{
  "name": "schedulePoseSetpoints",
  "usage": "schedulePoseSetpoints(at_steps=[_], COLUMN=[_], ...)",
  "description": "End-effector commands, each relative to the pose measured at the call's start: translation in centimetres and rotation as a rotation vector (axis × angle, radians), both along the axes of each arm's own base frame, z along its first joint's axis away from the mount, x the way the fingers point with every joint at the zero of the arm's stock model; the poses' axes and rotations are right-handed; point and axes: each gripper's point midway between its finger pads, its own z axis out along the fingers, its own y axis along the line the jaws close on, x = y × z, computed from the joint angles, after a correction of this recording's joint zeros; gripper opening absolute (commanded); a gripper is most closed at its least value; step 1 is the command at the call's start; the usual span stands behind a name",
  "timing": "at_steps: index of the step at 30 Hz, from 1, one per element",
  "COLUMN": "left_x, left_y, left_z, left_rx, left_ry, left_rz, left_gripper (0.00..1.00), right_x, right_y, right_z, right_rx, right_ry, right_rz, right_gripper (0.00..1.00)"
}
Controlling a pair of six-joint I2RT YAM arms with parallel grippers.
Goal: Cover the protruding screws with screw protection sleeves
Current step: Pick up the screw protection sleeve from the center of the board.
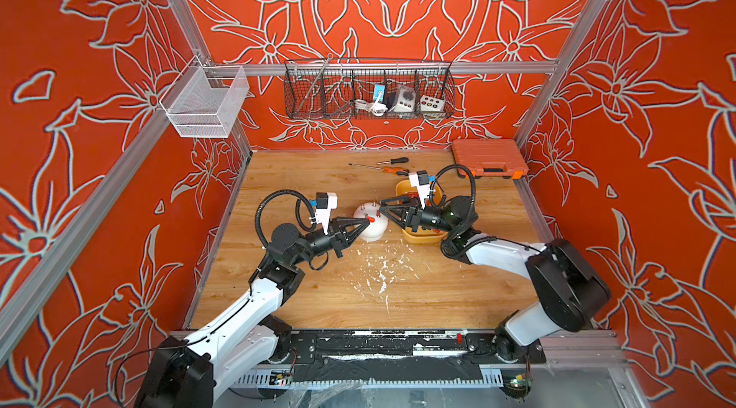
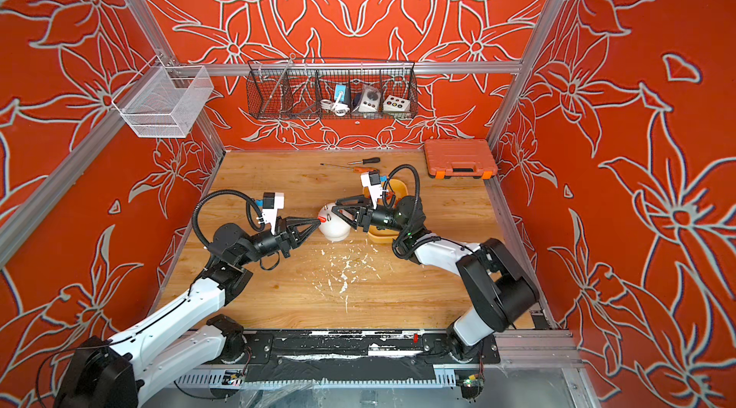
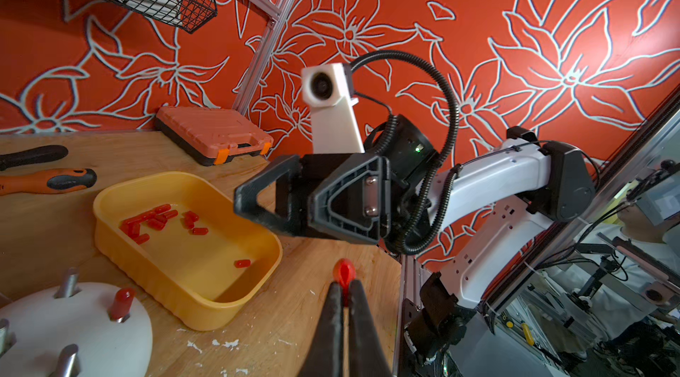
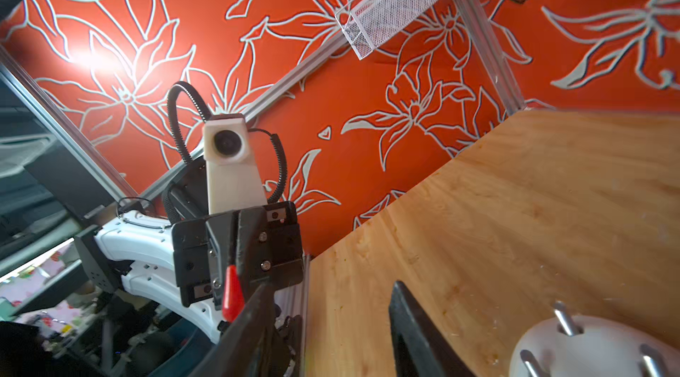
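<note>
1. Orange walls with white flower outlines enclose a pale wooden tabletop. A white rounded dome-shaped body sits near its centre, and a shallow yellow plastic tray lies just beside it at 3 o'clock.
2. Four short grey metal screws stand upright from the dome. In the left wrist view, one wears a fitted red cap and three bare pins are uncovered. The task looks roughly a quarter done.
3. The left gripper reaches in from 9 o'clock with its fingers pressed together. They pinch one small red-orange tubular sleeve by its end, over the dome's middle in the top left view and over its 9 o'clock side in the top right view.
4. That held sleeve's long axis runs roughly in line with the fingers, near level, and it points toward 3 o'clock. Its squeezed mouth seems to face away from the gripper. It probably has to be tipped mouth-down before it can go over a pin.
5. The right gripper hovers at the dome's 3 o'clock edge, with its jaws spread and empty.
6. About a dozen spare red sleeves lie loose in the tray.
</note>
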Motion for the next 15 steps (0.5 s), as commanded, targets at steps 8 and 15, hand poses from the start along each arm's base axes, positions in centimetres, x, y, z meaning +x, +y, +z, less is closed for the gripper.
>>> schedulePoseSetpoints(at_steps=[8, 15], left_x=[-0.3, -0.3], left_y=[0.6, 0.7], left_z=[0.5, 0.5], left_rx=[0.006, 0.007], left_ry=[-0.048, -0.050], left_rz=[0.030, 0.035], left_gripper=[0.00, 0.00], right_x=[-4.0, -5.8], right_y=[0.3, 0.8], right_z=[3.7, 4.1], right_rx=[0.106, 0.107], right_ry=[-0.137, -0.177], right_rz=[0.125, 0.183], right_gripper=[0.54, 0.53])
